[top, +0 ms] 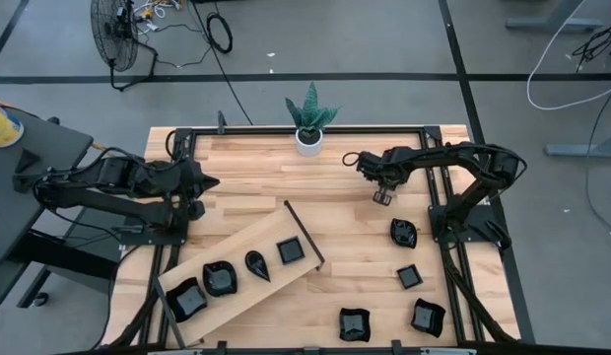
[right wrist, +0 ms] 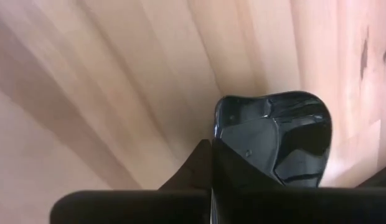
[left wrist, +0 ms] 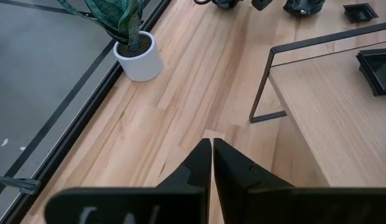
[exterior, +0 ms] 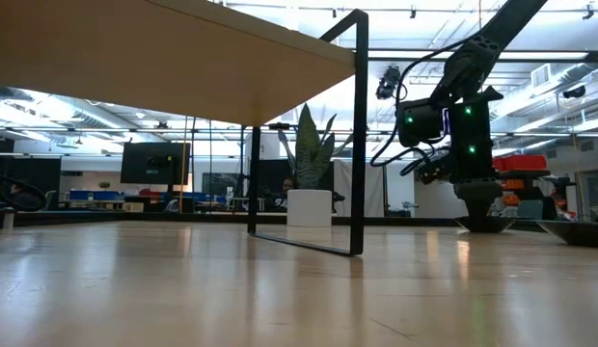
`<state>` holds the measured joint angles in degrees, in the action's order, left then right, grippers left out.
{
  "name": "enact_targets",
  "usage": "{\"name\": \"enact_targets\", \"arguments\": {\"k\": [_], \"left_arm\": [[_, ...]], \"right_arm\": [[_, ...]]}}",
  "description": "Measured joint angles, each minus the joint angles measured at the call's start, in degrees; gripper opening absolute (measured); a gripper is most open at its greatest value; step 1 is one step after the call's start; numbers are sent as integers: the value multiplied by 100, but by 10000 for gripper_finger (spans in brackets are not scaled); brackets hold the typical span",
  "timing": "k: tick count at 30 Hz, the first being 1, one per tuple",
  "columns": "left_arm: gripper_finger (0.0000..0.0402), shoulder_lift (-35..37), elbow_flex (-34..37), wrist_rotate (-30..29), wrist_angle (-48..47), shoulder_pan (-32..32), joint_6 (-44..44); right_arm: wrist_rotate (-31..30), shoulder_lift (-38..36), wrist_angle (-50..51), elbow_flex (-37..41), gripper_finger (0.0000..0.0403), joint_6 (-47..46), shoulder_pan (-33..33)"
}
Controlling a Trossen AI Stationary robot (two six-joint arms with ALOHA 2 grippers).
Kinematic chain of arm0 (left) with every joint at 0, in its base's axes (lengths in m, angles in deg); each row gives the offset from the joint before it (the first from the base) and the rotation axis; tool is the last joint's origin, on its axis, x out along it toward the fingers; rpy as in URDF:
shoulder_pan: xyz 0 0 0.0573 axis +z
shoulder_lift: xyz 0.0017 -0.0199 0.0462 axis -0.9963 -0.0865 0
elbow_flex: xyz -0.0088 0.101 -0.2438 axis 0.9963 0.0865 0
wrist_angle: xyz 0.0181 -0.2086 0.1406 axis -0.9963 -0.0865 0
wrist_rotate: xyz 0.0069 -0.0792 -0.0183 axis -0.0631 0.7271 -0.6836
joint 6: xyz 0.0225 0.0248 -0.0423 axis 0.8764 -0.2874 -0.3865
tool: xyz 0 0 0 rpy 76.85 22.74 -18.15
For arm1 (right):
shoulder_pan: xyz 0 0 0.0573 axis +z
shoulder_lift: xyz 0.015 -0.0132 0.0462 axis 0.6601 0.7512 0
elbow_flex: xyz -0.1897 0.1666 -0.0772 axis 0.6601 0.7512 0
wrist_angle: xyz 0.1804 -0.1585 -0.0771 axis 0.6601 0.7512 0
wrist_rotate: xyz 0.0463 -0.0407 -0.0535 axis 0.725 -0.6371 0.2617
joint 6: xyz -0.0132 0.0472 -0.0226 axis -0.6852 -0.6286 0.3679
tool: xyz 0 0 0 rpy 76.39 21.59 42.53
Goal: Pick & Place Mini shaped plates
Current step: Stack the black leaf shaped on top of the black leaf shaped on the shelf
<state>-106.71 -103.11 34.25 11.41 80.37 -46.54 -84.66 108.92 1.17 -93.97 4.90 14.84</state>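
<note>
My right gripper (top: pixel 381 193) hangs over the table's far right part, pointing down, shut and empty just above the bare wood. Three black plates (top: pixel 220 278) and a fourth (top: pixel 291 250) lie in a row on the raised wooden board (top: pixel 248 247). More plates rest flat on the table at its right: one (top: pixel 403 233) just near of the right gripper, others (top: pixel 409 276) (top: pixel 428 317) (top: pixel 354 323) closer to the near edge. My left gripper (top: pixel 209 181) is shut and empty, slanting down over the table's far left part. My right gripper holds nothing, coming from above with the fingers pointing down. Both fingers show; the plate near them hides neither. The plate lies on the table, its glossy hollow side turned toward the wrist camera.
A white pot with a green plant (top: pixel 308 136) stands at the middle of the far edge. The board sits on a black metal frame (exterior: pixel 359 135) and slants across the near left. Bare wood lies between the board and the right gripper.
</note>
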Motion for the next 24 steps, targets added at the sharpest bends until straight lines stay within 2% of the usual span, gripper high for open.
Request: {"name": "enact_targets", "arguments": {"k": [6, 12, 18, 24], "left_arm": [[23, 0, 0, 16, -1, 0, -145], [23, 2, 0, 337, -1, 0, -267], [23, 2, 0, 450, -1, -2, -266], [23, 0, 0, 450, -1, -2, -260]], "right_arm": [[44, 0, 273, -410, 1, 6, 140], [38, 0, 473, -1066, 1, 329, 391], [204, 0, 522, -1904, 0, 1289, 843], [794, 0, -82, -2550, 0, 3064, 1311]]}}
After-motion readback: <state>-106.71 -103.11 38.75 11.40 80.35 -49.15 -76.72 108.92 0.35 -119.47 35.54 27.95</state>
